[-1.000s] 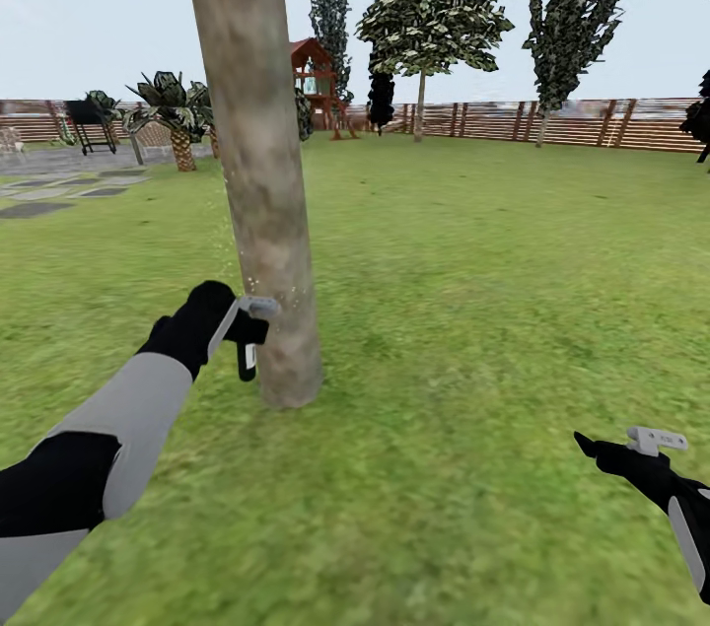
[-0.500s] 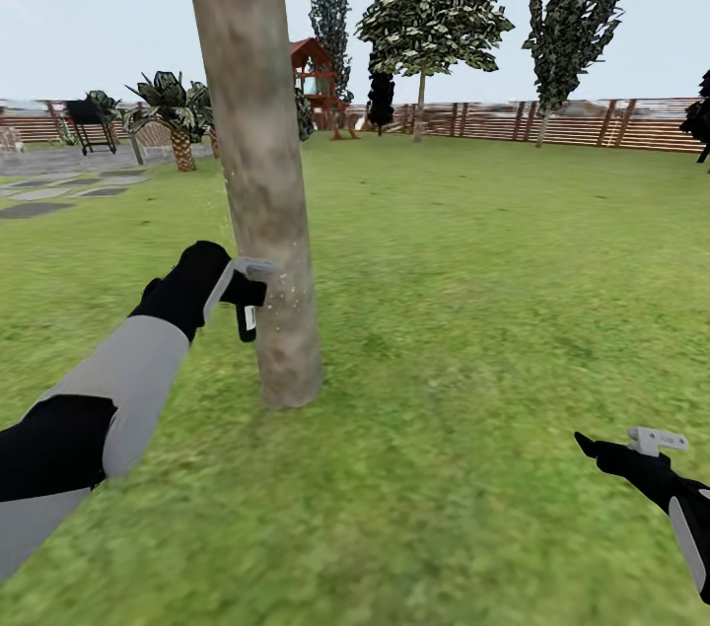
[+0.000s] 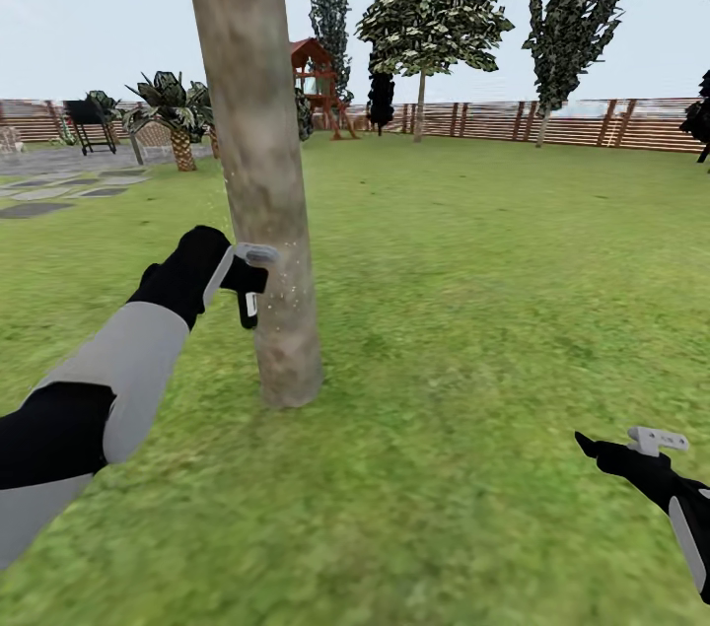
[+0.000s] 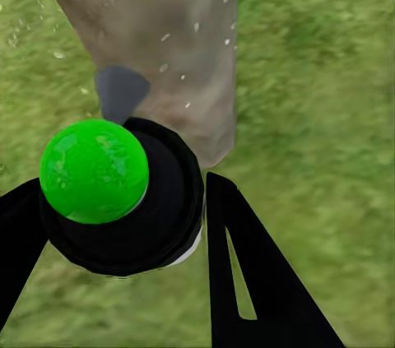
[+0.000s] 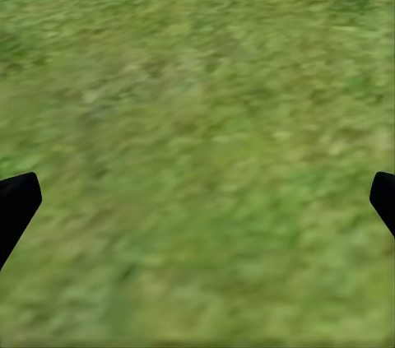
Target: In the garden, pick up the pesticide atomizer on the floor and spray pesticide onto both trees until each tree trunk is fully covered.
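Note:
A thick beige-grey mottled tree trunk (image 3: 258, 163) rises from the grass close in front of me. My left gripper (image 3: 247, 279) is shut on the pesticide atomizer (image 3: 248, 307), a small black bottle with a grey spray head, held against the trunk's left side about a third of the way up. Fine droplets speckle the bark beside it. In the left wrist view the black bottle (image 4: 132, 216), with a green ball on it, sits between the black fingers (image 4: 247, 274), and the trunk (image 4: 156, 35) is just beyond. My right gripper (image 3: 631, 447) hangs open low at the right over grass (image 5: 197, 142).
Green lawn (image 3: 473, 291) stretches to a brown slat fence (image 3: 552, 121). Far back stand another leafy tree with a pale trunk (image 3: 422, 104), a tall dark tree (image 3: 582, 5), a red playhouse (image 3: 316, 79) and palms (image 3: 177, 118). Paving stones (image 3: 49, 192) lie at the left.
My left gripper has lifted the atomizer up along the trunk, still close against the bark. The right arm and the view have stayed put.

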You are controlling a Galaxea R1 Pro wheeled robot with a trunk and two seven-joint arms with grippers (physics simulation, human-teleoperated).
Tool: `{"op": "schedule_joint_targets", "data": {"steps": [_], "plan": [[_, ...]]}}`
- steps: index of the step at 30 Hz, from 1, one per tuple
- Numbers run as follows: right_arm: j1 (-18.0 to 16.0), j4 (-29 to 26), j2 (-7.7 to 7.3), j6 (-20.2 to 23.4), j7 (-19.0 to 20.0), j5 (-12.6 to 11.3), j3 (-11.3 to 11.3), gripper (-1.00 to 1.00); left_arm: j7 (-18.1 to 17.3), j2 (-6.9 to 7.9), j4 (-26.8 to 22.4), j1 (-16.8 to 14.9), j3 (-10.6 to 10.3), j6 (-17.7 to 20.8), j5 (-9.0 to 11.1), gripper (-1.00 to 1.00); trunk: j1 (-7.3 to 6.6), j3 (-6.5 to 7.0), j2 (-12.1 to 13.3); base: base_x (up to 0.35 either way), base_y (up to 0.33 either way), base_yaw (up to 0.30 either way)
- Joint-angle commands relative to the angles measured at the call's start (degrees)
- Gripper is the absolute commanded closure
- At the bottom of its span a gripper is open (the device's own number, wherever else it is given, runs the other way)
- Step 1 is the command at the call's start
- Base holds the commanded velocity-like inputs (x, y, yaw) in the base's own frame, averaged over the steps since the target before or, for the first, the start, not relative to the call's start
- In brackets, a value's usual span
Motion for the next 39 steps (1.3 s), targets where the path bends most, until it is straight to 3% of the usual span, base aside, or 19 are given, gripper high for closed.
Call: {"op": "schedule_joint_targets", "data": {"steps": [1, 5, 28, 39], "plan": [[0.0, 0.0, 0.0, 0.0, 0.0, 0.0, 0.0, -1.0, 0.0, 0.0, 0.0, -0.9, 0.0, 0.1, 0.0, 1.0, 0.0, 0.0, 0.0, 0.0, 0.0, 0.0], [0.0, 0.0, 0.0, 0.0, 0.0, -0.1, 0.0, -1.0, 0.0, 0.0, 0.3, -4.0, 0.0, 0.2, 0.1, 1.0, 0.0, 0.0, 0.0, 0.0, 0.0, 0.0], [0.0, 0.1, 0.0, 0.0, 0.0, -0.1, 0.0, -1.0, 0.0, -0.79, 0.8, -12.9, 0.0, 0.5, 0.1, 1.0, 0.0, 0.0, 0.0, 0.0, 0.0, 0.0], [0.0, 0.1, -0.05, 0.0, 0.0, -0.1, 0.0, -1.0, 0.0, -0.87, 7.9, -22.3, 0.0, 0.5, 0.1, 1.0, 0.0, 0.0, 0.0, 0.0, 0.0, 0.0]]}}
